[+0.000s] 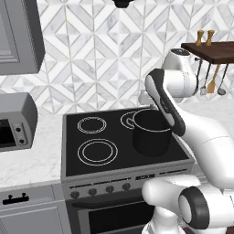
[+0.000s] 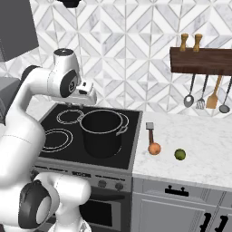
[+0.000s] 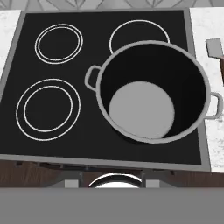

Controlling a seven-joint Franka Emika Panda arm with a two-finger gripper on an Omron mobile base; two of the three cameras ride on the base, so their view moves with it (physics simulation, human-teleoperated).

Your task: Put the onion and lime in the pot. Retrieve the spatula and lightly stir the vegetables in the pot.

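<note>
The tall dark pot (image 2: 102, 132) stands on the stove's front right burner, and its grey bottom (image 3: 141, 109) is bare. On the white counter right of the stove lie the orange-brown onion (image 2: 154, 148) and the green lime (image 2: 180, 154). Just behind the onion lies the spatula (image 2: 150, 131), with a grey blade (image 3: 214, 47) and a wooden handle. My gripper (image 2: 76, 104) hangs above the stove, in front and left of the pot, pointing down. Its tips at the bottom of the hand view stand wide apart with nothing between them. In the left base view my arm hides part of the pot (image 1: 151, 132).
The black cooktop (image 1: 98, 137) has ring burners left of the pot. A grey toaster oven (image 1: 13, 123) sits on the left counter. A wooden shelf (image 2: 201, 61) with two shakers and hanging utensils is on the wall to the right.
</note>
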